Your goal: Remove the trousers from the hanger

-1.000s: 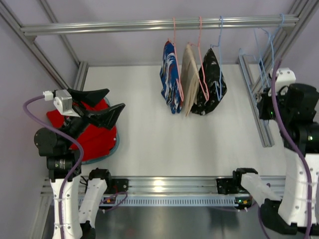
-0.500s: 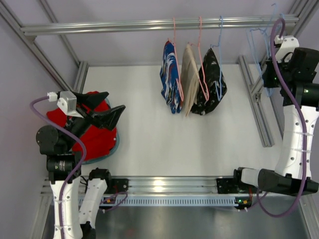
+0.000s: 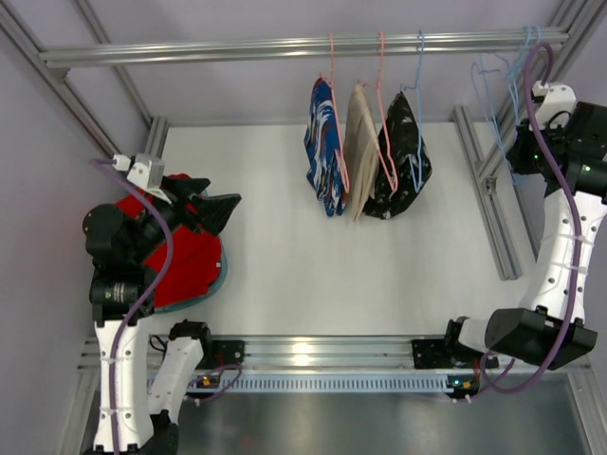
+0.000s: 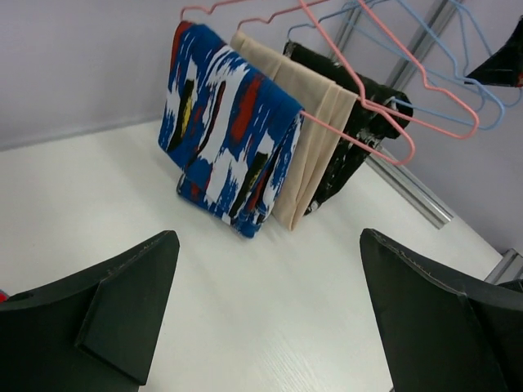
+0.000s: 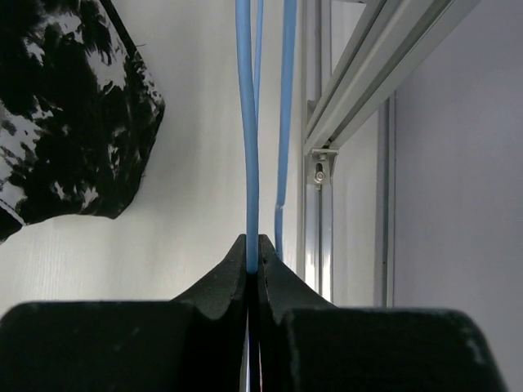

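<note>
Bright red trousers (image 3: 190,261) lie heaped in a shallow teal basket (image 3: 180,305) at the left of the table. My left gripper (image 3: 204,197) hovers over their far edge, open and empty; in the left wrist view its fingers (image 4: 122,302) stand wide apart above bare table. At the far right my right gripper (image 5: 252,245) is shut on the wire of an empty blue hanger (image 5: 248,122). In the top view that gripper (image 3: 520,142) sits just below the rail's right end, by the blue hangers (image 3: 498,71).
Three garments hang on hangers from the back rail (image 3: 285,45): a blue patterned one (image 3: 325,147), a beige one (image 3: 359,142) and a black-and-white one (image 3: 403,156). An aluminium frame bar (image 3: 488,199) runs along the right side, close to my right arm.
My right arm has swung up and back with the blue hanger wire, from beside the frame bar to near the rail's right end. My left gripper has shifted slightly back, still open.
</note>
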`<state>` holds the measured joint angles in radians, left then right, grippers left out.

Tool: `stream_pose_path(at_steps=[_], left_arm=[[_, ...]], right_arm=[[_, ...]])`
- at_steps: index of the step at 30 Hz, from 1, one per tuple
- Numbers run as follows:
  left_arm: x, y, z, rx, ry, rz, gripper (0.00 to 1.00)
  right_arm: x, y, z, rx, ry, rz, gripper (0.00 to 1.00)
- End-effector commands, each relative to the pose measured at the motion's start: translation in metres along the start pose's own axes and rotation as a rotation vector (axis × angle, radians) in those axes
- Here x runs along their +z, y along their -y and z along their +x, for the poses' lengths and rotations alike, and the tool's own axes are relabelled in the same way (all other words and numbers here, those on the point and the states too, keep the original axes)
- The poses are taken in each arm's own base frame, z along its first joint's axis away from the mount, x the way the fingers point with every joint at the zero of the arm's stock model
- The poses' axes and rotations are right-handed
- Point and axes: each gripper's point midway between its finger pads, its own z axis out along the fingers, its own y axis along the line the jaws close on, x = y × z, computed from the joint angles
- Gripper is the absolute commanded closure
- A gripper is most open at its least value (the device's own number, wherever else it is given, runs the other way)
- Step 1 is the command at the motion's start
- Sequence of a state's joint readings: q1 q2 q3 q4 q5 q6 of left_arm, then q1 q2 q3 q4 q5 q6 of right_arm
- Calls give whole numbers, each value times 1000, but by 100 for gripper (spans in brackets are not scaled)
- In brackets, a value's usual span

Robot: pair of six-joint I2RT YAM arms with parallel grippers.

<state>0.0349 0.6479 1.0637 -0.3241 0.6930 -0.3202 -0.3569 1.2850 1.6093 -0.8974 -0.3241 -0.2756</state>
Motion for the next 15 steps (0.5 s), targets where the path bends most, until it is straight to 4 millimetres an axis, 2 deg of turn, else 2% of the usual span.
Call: stream_pose_path(at_steps=[1,3,4,6,7,9,10,12,13,15], left_arm=[[5,-14,7,-29,-87,-57,1],[6,-21,16,-52,-151,-83,1],[7,-24,18,-60,-168,-92,1],[7,-26,25,-72,-205,-99,1],[6,-26,30,-75,-228,-95,1],[6,-30,39,-81,-255,-97,2],[7,-33,45,-92,-272,-104,2],[7,-37,52,-93,-298,-112,2],[7,-42,60,-108,-330,-127,2],[5,-52,69,-107,-371,-166,2]], right_arm=[[2,8,-7,-28,32,-7,100],[2,9,-6,-32,33,-8,99],[-1,9,-6,-32,35,-4,93],[-10,6,-8,-39,50,-6,75],[-15,3,-9,-42,56,-11,52],[-30,-4,-11,-51,79,-16,36],[-35,-6,-12,-52,86,-14,24],[-55,-12,-14,-62,116,0,14],[-62,-13,-15,-66,128,8,5],[-83,-19,-15,-77,148,24,0]])
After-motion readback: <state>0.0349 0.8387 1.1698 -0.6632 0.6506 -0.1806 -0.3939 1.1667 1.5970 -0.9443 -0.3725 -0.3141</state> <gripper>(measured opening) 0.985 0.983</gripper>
